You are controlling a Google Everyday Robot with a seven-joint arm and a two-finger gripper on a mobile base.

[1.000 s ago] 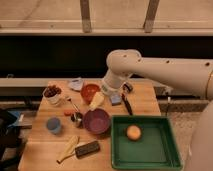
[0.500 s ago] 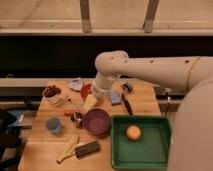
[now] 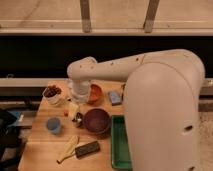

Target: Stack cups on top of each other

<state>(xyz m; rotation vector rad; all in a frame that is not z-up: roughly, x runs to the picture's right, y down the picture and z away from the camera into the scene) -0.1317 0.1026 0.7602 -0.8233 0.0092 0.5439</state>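
Note:
The light blue plastic cup [image 3: 53, 125] stands upright near the left edge of the wooden table [image 3: 45, 155]. The silver metal cup [image 3: 78, 119] stands to its right, just left of the purple bowl. My gripper [image 3: 74, 110] hangs from the white arm [image 3: 115, 70], which reaches in from the right. It is above the table, just left of the orange-red bowl. The two cups stand apart.
A large purple bowl [image 3: 96, 121] sits at the middle, with an orange-red bowl [image 3: 95, 93] behind it. A white bowl of dark red pieces [image 3: 52, 94] is at the back left. A banana [image 3: 67, 149] and a dark block [image 3: 87, 148] lie in front. A green tray [image 3: 119, 145] is at the right.
The arm has swung left. My gripper has moved from near the orange-red bowl leftward and down.

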